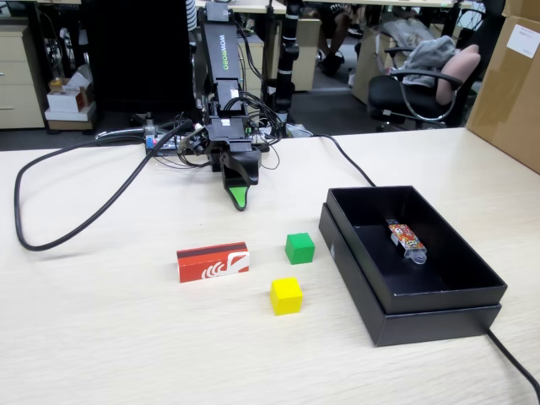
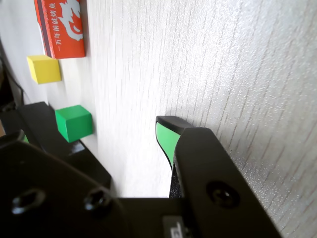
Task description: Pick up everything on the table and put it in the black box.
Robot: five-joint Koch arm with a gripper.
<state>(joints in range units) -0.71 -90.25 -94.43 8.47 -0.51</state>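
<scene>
Well apart — tool (image 1: 240, 200) behind red box (image 1: 213, 261), green cube (image 1: 299, 248), yellow cube (image 1: 286, 295).

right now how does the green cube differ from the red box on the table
The green cube is small and compact; the red box is longer and flat. The green cube is plain; the red box carries white swoosh marks. In the fixed view the green cube sits nearer the black box, the red box farther left. Both rest on the table, untouched.
</scene>
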